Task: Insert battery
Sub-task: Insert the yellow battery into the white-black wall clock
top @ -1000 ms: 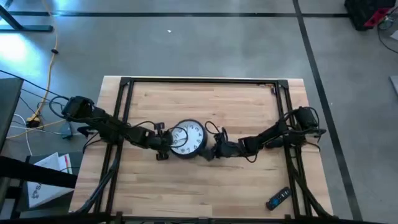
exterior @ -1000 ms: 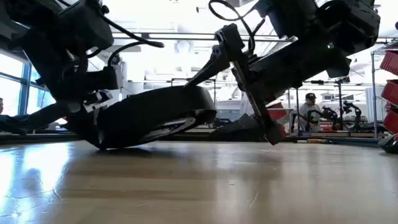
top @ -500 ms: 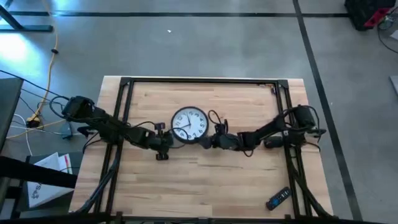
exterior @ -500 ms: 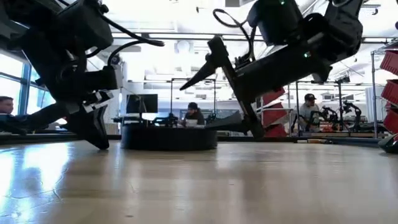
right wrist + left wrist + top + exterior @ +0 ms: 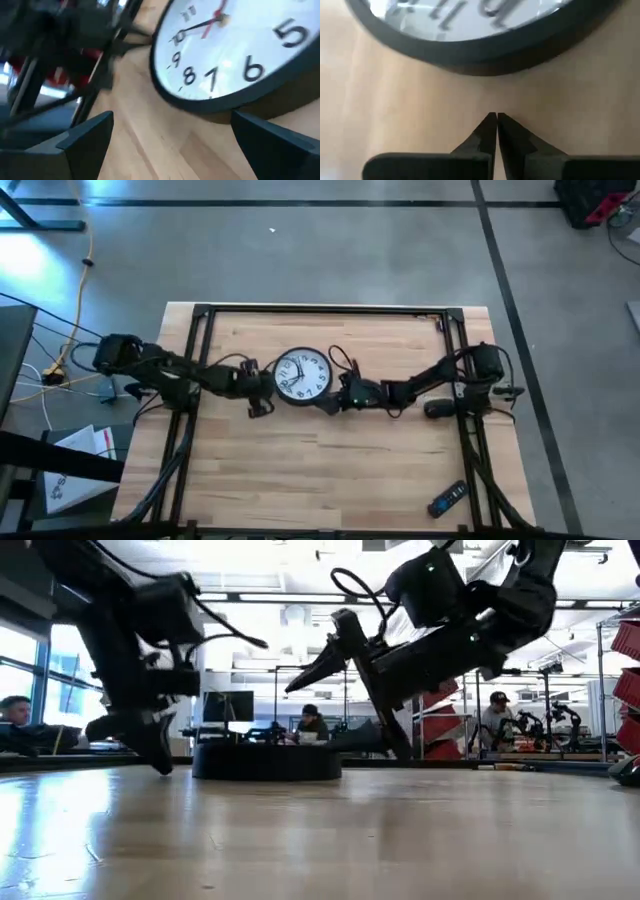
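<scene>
Wall clock (image 5: 302, 375): lay flat and face up near the middle of the desk (image 5: 330, 475), between the two arms; its back, where a battery bay would sit, was hidden against the wood.
Battery: none could be seen in any view, so whether it was already fitted could not be told.
Left end effector (image 5: 259, 390): just beside the clock's left rim, fingers (image 5: 489, 131) pressed together and holding nothing, tips close to the desk.
Right end effector (image 5: 332, 393): at the clock's lower-right rim, fingers (image 5: 82, 132) spread wide with the rim between them, gripping nothing.
Risk, access: with the face upward, the bay likely could not be reached; the clock would need turning over first.
Risk, slide: a push from one side only could skate the smooth case across the wood instead of lifting it.
Risk, glass: fingertips catching the front cover during a flip could scratch or crack it.
Remote control (image 5: 447, 499): lay near the desk's front right corner, well apart from the work.
</scene>
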### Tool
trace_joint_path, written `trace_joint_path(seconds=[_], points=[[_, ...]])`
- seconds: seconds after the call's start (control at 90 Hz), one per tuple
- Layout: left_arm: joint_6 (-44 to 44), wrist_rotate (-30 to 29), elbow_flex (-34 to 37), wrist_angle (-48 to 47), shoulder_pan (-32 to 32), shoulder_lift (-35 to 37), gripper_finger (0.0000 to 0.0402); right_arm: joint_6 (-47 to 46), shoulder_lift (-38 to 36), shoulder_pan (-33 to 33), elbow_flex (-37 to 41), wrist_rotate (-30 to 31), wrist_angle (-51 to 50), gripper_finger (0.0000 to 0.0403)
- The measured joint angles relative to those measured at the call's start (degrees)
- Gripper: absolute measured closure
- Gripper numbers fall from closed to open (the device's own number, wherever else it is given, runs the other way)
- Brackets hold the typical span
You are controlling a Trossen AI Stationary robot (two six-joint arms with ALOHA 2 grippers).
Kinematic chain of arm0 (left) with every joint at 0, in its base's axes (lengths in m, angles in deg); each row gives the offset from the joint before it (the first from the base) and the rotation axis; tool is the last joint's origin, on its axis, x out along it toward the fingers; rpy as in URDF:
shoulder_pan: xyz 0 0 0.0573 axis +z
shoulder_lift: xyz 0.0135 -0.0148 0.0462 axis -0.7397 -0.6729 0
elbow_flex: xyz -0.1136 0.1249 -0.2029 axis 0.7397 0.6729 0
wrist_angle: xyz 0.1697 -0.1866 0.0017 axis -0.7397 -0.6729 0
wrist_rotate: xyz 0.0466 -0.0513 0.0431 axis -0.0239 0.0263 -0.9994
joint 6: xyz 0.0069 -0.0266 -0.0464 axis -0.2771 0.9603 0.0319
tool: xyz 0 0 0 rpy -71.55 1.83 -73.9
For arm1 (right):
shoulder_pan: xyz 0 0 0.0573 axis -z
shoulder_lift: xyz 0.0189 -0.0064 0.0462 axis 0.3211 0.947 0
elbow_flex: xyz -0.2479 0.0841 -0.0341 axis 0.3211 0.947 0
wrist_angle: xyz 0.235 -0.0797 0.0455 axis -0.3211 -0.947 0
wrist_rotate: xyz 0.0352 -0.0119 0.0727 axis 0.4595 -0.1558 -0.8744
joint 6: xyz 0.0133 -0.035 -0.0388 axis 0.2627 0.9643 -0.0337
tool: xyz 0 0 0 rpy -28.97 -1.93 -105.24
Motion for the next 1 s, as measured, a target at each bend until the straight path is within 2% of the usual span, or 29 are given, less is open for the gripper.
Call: trace_joint_path(seconds=[0.111,0.178,0.322,0.567,0.733,0.878,1.0], points=[[-8.19,2.11,-0.09,1.38,3.64,0.02,0.0401,4.75,-0.31,1.26,0.00,-6.45,-2.22,0.0027],[-11.10,5.55,-0.28,0.88,5.63,0.04,0.0401,7.26,-0.31,1.79,0.02,-9.29,-5.44,0.0027],[-13.74,12.21,-0.33,2.79,8.64,0.20,0.0388,14.71,-0.31,2.42,0.02,-10.85,-13.50,0.0028],[-19.30,11.54,-0.35,6.20,13.89,0.22,0.0291,29.17,-0.48,6.08,-0.11,-12.65,-17.47,0.0028],[-19.70,12.03,-0.35,7.05,16.73,-0.56,0.0223,31.72,-0.66,9.53,-0.26,-13.09,-20.94,0.0028],[-19.74,14.61,-0.48,8.20,16.42,-1.52,0.0192,28.74,-2.05,12.79,-0.13,-17.88,-22.47,0.0028],[-19.33,15.27,-0.57,8.85,14.76,-2.00,0.0184,35.53,-5.85,14.57,0.15,-16.58,-28.82,0.0028]])
